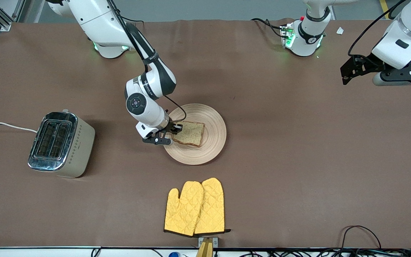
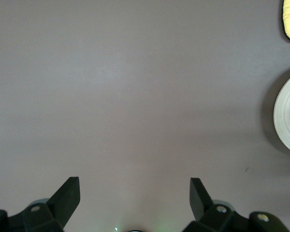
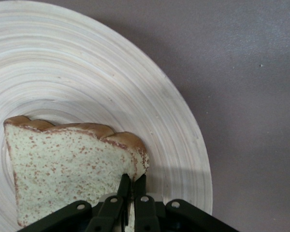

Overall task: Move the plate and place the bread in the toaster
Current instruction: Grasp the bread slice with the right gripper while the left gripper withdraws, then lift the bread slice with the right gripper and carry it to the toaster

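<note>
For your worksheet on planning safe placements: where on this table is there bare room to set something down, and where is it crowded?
Bare cloth lies between the toaster and the plate, and under the open, waiting left gripper toward the left arm's end. It is crowded at the plate, where the right gripper is shut on the bread, with the oven mitts nearer the camera.

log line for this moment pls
right tool: shut on bread | bread: on plate | left tool: open, waiting | toaster: empty

Both arms white w/ dark grey joint bands, black cables along them, green lights at the bases. Right gripper: black fingers, silver screws. Left gripper: black wedge fingers, silver screws.
</note>
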You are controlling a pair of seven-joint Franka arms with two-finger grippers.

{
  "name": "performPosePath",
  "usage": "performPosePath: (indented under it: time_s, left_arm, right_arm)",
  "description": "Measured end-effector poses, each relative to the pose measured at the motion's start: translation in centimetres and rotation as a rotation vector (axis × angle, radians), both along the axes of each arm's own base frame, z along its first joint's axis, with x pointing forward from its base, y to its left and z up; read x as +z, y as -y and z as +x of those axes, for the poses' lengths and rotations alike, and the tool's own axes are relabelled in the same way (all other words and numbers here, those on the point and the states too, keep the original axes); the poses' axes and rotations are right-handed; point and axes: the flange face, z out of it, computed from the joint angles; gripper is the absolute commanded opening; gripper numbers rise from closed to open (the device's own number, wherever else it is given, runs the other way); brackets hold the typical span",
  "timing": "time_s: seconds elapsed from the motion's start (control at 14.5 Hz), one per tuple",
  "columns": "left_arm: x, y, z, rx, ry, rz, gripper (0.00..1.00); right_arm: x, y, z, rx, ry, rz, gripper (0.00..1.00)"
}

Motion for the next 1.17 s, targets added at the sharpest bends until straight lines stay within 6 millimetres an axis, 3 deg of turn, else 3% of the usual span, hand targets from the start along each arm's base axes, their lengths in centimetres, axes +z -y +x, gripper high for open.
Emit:
performPosePath:
  time_s: [0.14, 0.41, 0.89, 1.17]
  left_arm:
    - [0.0, -0.3, 0.1, -0.016, -0.001, 0.0, 1.0]
    - [0.0, -0.9, 0.2, -0.012, -0.001, -0.001, 1.0]
    - [0.0, -1.1, 0.2, -0.016, -0.003, -0.009, 1.0]
    - [0.1, -1.0, 0.2, -0.016, -0.003, -0.013, 1.0]
  right_arm:
    - [1.9, 0.0, 0.5, 0.004, -0.013, 0.003, 0.0]
    - [10.0, 2.4, 2.6, -0.009, 0.013, 0.014, 0.0]
    - [23.8, 10.5, 6.3, 0.076, 0.028, -0.273, 0.0]
    - [27.8, 15.0, 7.7, 0.217, 0.036, -0.5, 0.0]
